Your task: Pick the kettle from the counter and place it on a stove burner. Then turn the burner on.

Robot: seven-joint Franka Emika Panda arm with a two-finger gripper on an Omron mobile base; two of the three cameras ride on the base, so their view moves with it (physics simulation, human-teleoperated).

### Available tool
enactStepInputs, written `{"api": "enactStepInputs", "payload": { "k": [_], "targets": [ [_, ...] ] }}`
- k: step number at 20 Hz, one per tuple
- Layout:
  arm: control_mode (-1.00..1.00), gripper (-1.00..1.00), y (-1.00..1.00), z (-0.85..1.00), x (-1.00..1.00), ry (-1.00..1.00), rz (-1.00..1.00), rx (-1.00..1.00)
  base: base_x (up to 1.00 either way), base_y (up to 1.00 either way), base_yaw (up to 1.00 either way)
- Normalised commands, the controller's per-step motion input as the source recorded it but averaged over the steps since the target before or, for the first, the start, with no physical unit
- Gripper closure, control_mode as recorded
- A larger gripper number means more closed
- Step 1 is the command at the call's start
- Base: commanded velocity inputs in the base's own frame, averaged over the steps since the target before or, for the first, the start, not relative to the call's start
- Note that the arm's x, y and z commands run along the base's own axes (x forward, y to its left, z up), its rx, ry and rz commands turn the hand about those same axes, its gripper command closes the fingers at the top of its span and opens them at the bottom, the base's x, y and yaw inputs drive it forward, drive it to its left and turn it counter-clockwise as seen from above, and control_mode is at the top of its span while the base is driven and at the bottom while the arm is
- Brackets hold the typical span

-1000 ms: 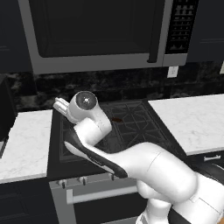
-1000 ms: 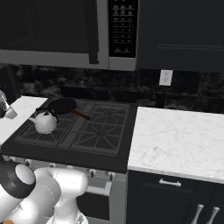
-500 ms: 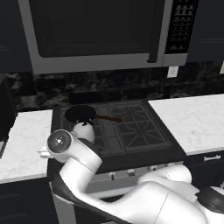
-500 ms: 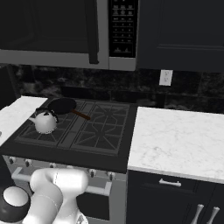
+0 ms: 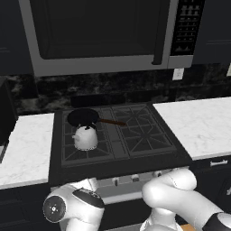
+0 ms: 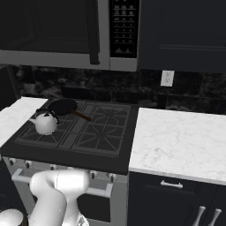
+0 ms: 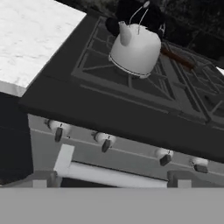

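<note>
We see the kettle (image 5: 85, 137) sitting upright on the near left stove burner (image 5: 86, 144), its base well inside the grate's edges. Just behind it, on the far left grate, lies the black frying pan (image 5: 83, 117), its brown handle (image 5: 113, 122) reaching right toward the middle of the cooktop (image 5: 135, 135). The two right burners are bare, leaving open room there. The narrow white marble surface (image 5: 27, 146) lies left of the stove, its right edge flush against the cooktop. In the hand view we look down past the cooktop's front lip at a row of knobs (image 7: 105, 141) and the oven's handle bar (image 7: 109, 175). Our jaws stand fully apart with nothing between them, low in front of the oven, clear of the knobs.
</note>
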Motion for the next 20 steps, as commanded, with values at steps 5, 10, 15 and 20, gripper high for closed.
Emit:
{"api": "enactStepInputs", "payload": {
  "k": [5, 10, 15, 20],
  "targets": [
    [-1.0, -1.0, 0.06, -1.0, -0.21, -0.24, 0.11, -0.17, 0.0, 0.0, 0.0],
    [-1.0, -1.0, 0.01, -0.6, -0.03, -0.34, 0.02, 0.11, 0.0, 0.0, 0.0],
    [-1.0, -1.0, 0.0, -0.18, 0.0, -0.36, 0.0, 0.14, 0.0, 0.0, 0.0],
    [-1.0, -1.0, 0.01, -0.05, 0.01, -0.17, -0.02, 0.0, 0.0, 0.0, 0.0]
  ]
}}
